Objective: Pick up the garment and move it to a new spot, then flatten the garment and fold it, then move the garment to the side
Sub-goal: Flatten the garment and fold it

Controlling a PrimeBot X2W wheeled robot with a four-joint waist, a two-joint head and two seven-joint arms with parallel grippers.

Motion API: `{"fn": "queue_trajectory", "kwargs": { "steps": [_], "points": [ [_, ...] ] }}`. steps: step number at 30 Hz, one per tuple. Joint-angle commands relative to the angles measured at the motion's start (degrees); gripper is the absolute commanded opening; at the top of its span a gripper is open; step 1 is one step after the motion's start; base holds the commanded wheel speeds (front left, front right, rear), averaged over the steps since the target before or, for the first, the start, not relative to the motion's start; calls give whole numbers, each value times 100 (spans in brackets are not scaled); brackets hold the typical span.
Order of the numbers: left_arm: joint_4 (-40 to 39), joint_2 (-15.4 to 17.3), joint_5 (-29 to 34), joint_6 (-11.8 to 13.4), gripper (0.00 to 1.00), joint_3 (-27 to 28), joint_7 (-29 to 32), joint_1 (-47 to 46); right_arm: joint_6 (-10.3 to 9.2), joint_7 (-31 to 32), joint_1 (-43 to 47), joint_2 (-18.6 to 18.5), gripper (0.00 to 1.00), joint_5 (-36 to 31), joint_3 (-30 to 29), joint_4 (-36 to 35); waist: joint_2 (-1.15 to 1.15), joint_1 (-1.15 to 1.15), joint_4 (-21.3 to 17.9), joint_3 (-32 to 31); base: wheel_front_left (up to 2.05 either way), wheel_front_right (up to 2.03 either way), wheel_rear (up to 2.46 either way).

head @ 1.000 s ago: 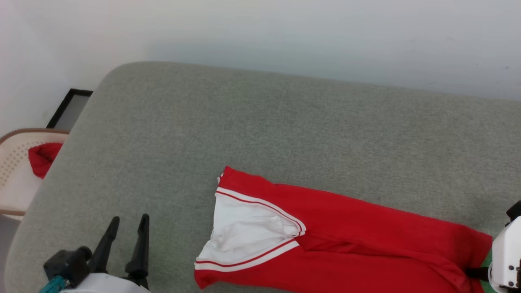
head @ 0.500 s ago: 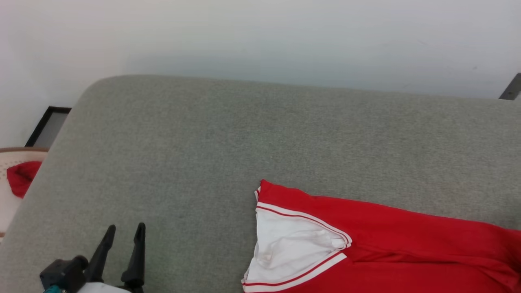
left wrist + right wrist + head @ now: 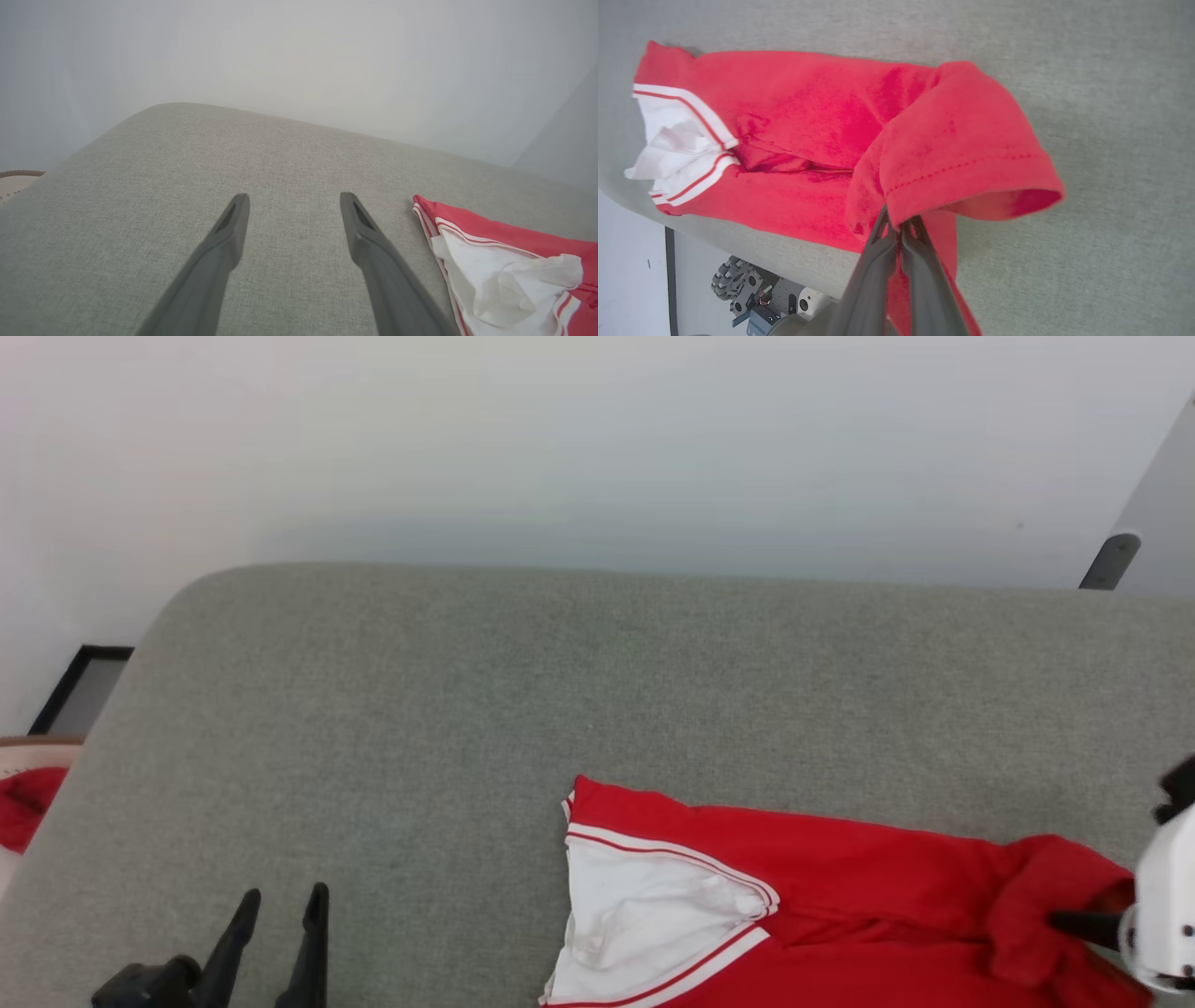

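- Broadly, a grey woven padded surface (image 3: 420, 709) spreads across the foreground, its far left corner rounded, and a plain pale wall (image 3: 560, 448) rises behind it.
- Off the surface's left edge a brown-rimmed basket (image 3: 28, 744) holds a red cloth (image 3: 23, 803), and a black-framed panel (image 3: 79, 686) sits by the foot of the wall.
- The left gripper (image 3: 285, 891) hovers low over bare fabric at the near left. Its two dark fingers point away from the robot and its jaws are spread wide around nothing.
- The right gripper (image 3: 899, 219) reaches in from the right edge of the head view, fingers pointing toward the robot's left. Its jaws are pinched tight on the red hem of the garment (image 3: 808, 107), raising that end so it curls over in a loose hood.
- The garment (image 3: 840, 877) lies on the near right part of the surface as a long narrow band. Its long axis runs left to right across the robot's front.
- Its white sleeve (image 3: 644, 915) with red-and-white striped trim forms the end pointing toward the robot's left. The left gripper's fingers are apart from it.
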Motion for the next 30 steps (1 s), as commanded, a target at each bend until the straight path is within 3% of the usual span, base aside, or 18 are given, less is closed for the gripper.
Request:
{"fn": "queue_trajectory", "kwargs": {
  "steps": [1,6,11,30],
  "points": [
    [-17,-9,17,12,100,14,-1,70,-4,23,41,33,0,60,41,-130,0,0,-15,-67,0,0,0],
    [-32,-78,47,-34,100,-35,-2,22,-4,105,116,333,0,171,369,-721,0,0,113,-130,0,0,0],
    [28,-135,98,-99,100,-162,1,-137,-4,-76,-143,694,0,110,756,-805,0,0,354,-149,0,0,0],
    [467,-467,183,-334,100,-572,4,-744,-4,-1263,-1312,2018,0,-362,2034,914,0,0,1338,63,0,0,0]
  ]
}}
